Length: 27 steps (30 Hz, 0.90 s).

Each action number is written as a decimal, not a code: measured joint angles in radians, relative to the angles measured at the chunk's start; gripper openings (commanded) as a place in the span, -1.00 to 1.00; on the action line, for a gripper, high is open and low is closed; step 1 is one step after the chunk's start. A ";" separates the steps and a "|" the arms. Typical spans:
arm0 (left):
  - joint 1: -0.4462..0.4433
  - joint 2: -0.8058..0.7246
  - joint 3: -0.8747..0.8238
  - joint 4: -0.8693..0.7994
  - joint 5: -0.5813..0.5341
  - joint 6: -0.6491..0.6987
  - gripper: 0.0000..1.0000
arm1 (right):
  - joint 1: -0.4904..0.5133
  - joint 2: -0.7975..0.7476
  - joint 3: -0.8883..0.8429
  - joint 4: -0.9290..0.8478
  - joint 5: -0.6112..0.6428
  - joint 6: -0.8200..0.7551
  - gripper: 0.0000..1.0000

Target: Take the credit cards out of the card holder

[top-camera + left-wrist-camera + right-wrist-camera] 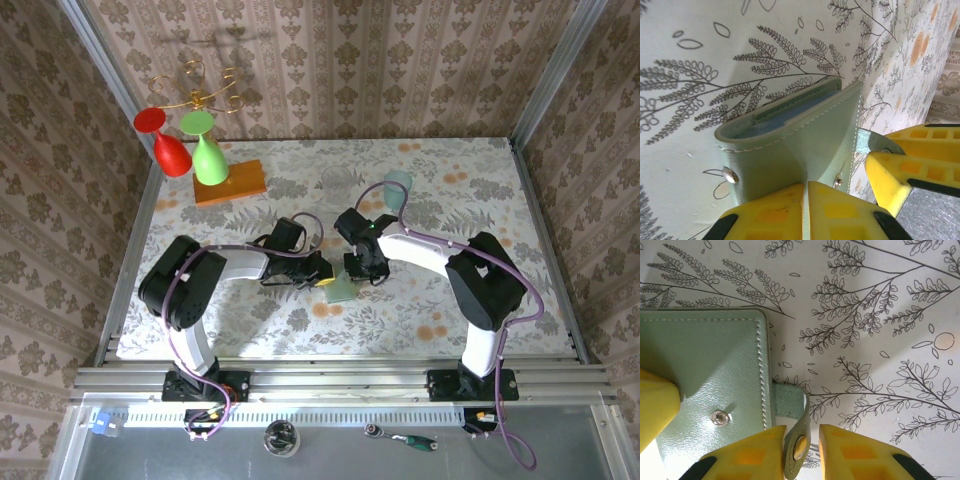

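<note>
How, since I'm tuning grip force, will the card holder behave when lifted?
Probably fairly stiff and light: the card holder has thin, flat stitched panels. Its snap strap curls over, so it is likely floppy.

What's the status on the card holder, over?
Left gripper pinching card holder edge. Right gripper open around its snap strap. Blue card inside the fold. Cup beyond, apart.

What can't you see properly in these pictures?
Credit cards: left wrist view, just a blue sliver; the card holder hides the rest, so no count.
Top view: left arm and right arm cover part of it.
Right wrist view: the right fingers hide its lower edge.
</note>
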<state>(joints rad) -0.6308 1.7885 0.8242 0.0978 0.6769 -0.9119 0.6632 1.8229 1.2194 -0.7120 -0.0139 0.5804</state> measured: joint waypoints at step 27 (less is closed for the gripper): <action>-0.003 -0.046 0.000 0.004 -0.088 -0.061 -0.48 | -0.115 -0.032 -0.122 0.206 -0.250 -0.009 -0.55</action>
<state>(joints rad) -0.6342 1.7428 0.8242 0.1017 0.5892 -0.9730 0.5484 1.7905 1.0969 -0.5064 -0.2638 0.5713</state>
